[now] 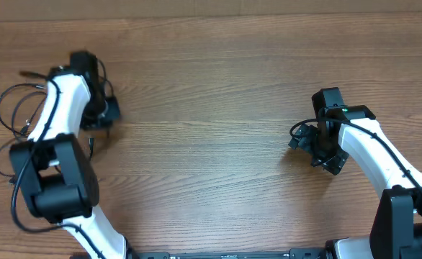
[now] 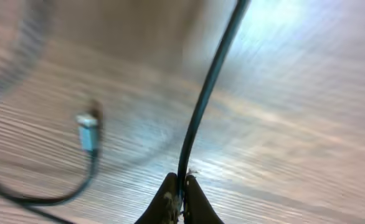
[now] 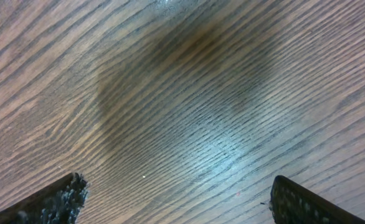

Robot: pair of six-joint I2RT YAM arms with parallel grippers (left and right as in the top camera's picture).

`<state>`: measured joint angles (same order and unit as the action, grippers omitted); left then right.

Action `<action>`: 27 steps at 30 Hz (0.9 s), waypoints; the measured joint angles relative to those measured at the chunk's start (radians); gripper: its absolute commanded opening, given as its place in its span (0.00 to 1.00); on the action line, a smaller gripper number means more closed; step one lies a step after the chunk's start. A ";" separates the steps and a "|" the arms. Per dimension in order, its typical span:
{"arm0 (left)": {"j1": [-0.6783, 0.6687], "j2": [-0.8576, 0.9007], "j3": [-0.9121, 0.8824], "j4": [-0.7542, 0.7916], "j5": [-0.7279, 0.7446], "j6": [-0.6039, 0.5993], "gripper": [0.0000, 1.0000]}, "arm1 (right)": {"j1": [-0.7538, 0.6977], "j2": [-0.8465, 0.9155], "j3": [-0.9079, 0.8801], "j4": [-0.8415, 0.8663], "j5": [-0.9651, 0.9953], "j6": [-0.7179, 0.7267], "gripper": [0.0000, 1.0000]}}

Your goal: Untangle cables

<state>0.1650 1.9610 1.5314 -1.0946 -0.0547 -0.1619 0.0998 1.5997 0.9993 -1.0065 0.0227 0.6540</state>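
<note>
The cables (image 1: 8,108) lie as thin black loops at the table's far left, partly hidden under my left arm. In the left wrist view my left gripper (image 2: 181,182) is shut on one black cable (image 2: 206,94), which runs taut from the jaws up to the top edge. A second cable ends in a silver-tipped plug (image 2: 86,132) lying on the wood to the left, apart from the jaws. My right gripper (image 1: 308,142) hovers over bare wood at the right. Its fingers (image 3: 56,202) stand wide open with nothing between them.
The wooden table (image 1: 211,93) stretches between both arms. Its far edge (image 1: 211,14) runs along the top of the overhead view. A thicker black arm wire (image 1: 13,208) loops beside the left arm's base at the lower left.
</note>
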 measured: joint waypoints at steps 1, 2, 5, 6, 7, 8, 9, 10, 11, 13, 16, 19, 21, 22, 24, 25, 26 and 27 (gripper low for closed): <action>0.000 -0.034 0.047 -0.009 -0.003 0.000 0.04 | 0.000 0.000 0.000 -0.001 0.000 0.000 0.93; 0.000 -0.062 0.083 -0.013 -0.008 0.000 0.04 | 0.000 0.000 0.000 -0.001 0.000 0.000 0.93; 0.000 -0.129 0.169 -0.024 -0.050 0.001 0.04 | 0.000 0.000 0.000 -0.001 0.000 0.000 0.93; 0.000 -0.153 0.194 -0.025 -0.078 0.001 0.04 | 0.000 0.000 0.000 -0.001 0.000 0.000 0.93; 0.000 -0.174 0.210 -0.024 -0.107 0.001 0.04 | 0.000 0.000 0.000 0.000 0.000 0.001 0.93; 0.004 -0.196 0.222 -0.024 -0.142 0.001 0.04 | 0.000 0.000 0.000 -0.001 0.000 0.000 0.93; 0.010 -0.213 0.226 -0.024 -0.168 0.000 0.04 | 0.000 0.000 0.000 -0.001 0.000 0.000 0.93; 0.021 -0.227 0.226 -0.028 -0.189 0.000 0.04 | 0.000 0.000 0.000 -0.001 0.000 0.000 0.93; 0.034 -0.238 0.226 -0.034 -0.203 -0.004 0.04 | 0.000 0.000 0.000 -0.001 0.000 0.000 0.93; 0.067 -0.248 0.226 -0.044 -0.225 -0.023 0.08 | 0.000 0.000 0.000 0.000 0.000 0.000 0.93; 0.104 -0.248 0.226 -0.063 -0.232 -0.042 0.22 | 0.000 0.000 0.000 0.001 0.000 0.000 0.93; 0.103 -0.248 0.222 -0.061 -0.198 -0.050 0.23 | 0.000 0.000 0.000 0.001 0.000 0.000 0.93; 0.103 -0.248 0.213 -0.060 -0.179 -0.049 0.28 | 0.000 0.000 0.000 0.001 0.000 0.000 0.93; 0.103 -0.248 0.202 -0.058 -0.172 -0.049 0.34 | 0.000 0.000 0.000 0.002 0.000 0.000 0.93; 0.103 -0.248 0.169 -0.057 -0.162 -0.050 0.55 | 0.000 0.000 0.000 0.000 0.000 0.000 0.93; 0.103 -0.248 0.148 -0.056 -0.157 -0.051 0.59 | 0.000 0.000 0.000 0.001 0.000 0.000 0.93; 0.103 -0.247 0.131 -0.053 -0.153 -0.050 0.65 | 0.000 0.000 0.000 0.001 0.000 0.000 0.93; 0.103 -0.246 0.099 -0.042 -0.138 -0.053 0.66 | 0.000 0.000 0.000 0.001 0.000 0.000 0.93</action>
<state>0.2684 1.7145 1.6306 -1.1366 -0.1932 -0.2146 0.0998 1.5997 0.9993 -1.0058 0.0223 0.6540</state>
